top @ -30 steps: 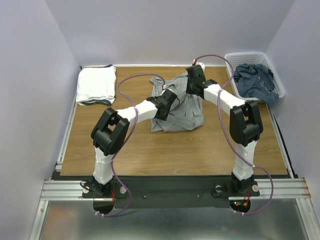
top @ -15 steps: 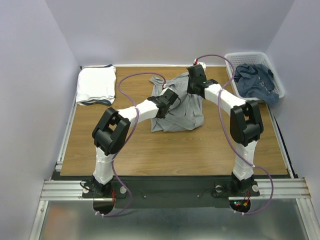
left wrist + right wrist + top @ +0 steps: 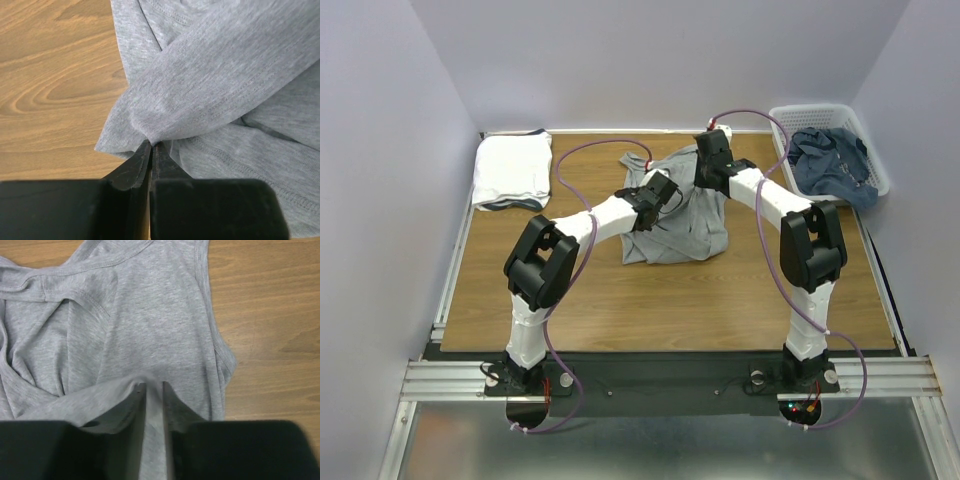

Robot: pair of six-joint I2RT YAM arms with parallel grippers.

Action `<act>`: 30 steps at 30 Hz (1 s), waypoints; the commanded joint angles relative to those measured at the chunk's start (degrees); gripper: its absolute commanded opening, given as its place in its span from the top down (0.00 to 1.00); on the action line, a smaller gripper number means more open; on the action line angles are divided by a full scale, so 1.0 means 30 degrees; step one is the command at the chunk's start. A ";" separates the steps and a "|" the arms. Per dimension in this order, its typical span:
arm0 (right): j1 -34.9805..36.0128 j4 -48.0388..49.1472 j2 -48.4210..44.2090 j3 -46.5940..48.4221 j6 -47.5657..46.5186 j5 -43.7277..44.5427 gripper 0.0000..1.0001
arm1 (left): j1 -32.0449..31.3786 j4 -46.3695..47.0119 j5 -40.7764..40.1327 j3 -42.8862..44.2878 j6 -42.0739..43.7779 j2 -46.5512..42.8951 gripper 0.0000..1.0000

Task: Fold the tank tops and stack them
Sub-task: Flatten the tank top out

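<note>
A heather grey tank top (image 3: 685, 228) lies rumpled at the middle back of the wooden table (image 3: 620, 300). My left gripper (image 3: 666, 186) is at the top's left side. In the left wrist view that gripper (image 3: 151, 144) is shut on a bunched fold of the grey tank top (image 3: 225, 75), pulling it into a ridge. My right gripper (image 3: 706, 150) is over the top's far edge. Seen from the right wrist, that gripper (image 3: 152, 385) stands open, with the grey tank top (image 3: 150, 305) still draped over one finger and lying in the gap. Folded white tank tops (image 3: 512, 170) are stacked at the back left.
A white lattice basket (image 3: 810, 110) stands at the back right with a dusty blue garment (image 3: 832, 160) heaped in it. Purple cables loop off both arms above the table. Grey walls close in the left, back and right sides.
My left gripper has closed onto a fold of the grey tank top and shifted slightly toward the back. My right gripper has parted its fingers, loosening its hold on the cloth.
</note>
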 commanded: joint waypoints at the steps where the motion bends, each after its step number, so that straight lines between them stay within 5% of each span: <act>1: -0.0190 0.0454 -0.1974 -0.0948 0.0046 0.0322 0.60 | 0.0485 -0.0104 -0.0025 0.1040 -0.0710 -0.1077 1.00; 5: -0.0190 -0.0365 -0.4695 -0.2878 0.0807 0.0646 0.43 | 0.1305 0.0393 0.1494 0.1040 -0.1529 -0.1836 1.00; 13: -0.0161 -0.1099 -0.9568 -0.9181 0.2330 -0.0643 0.56 | 0.3619 0.1624 0.5394 0.0398 -0.3023 -0.3098 1.00; 22: 0.0365 -0.0982 -0.6936 -0.8513 0.1894 -0.1083 0.66 | 0.4236 0.2124 0.7506 -0.0014 -0.3318 -0.3421 1.00; 30: 0.1157 -0.0923 -0.6258 -0.9298 0.2185 -0.0849 0.63 | 0.4647 0.2095 0.8092 0.0074 -0.3406 -0.3509 1.00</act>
